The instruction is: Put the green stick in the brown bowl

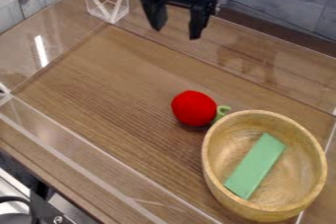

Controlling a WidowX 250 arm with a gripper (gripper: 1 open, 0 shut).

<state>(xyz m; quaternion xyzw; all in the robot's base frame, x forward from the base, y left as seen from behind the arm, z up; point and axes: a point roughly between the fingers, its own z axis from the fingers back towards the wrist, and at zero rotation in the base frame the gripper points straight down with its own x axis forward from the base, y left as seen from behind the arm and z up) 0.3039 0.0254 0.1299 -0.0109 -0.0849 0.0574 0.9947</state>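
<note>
Nearer the camera than my hand (179,31), and to one side of it, I see the stick (254,168) lying inside the bowl (265,165), tilted across its floor, one end near the rim. The hand hangs at the far side of the surface (98,105), its two dark fingers (156,19) well apart with bare wood showing between them. That surface is brown wood planking with a paler strip along the edge. Beyond it, the room gives me a grey, ribbed patch past the far corner and some dark cabling past the near one. Between hand and bowl sits the red ball (195,109), its green stem pointing sideways, just beside the rim. Counting up, I have one stick, one bowl, one ball and one hand.
</note>
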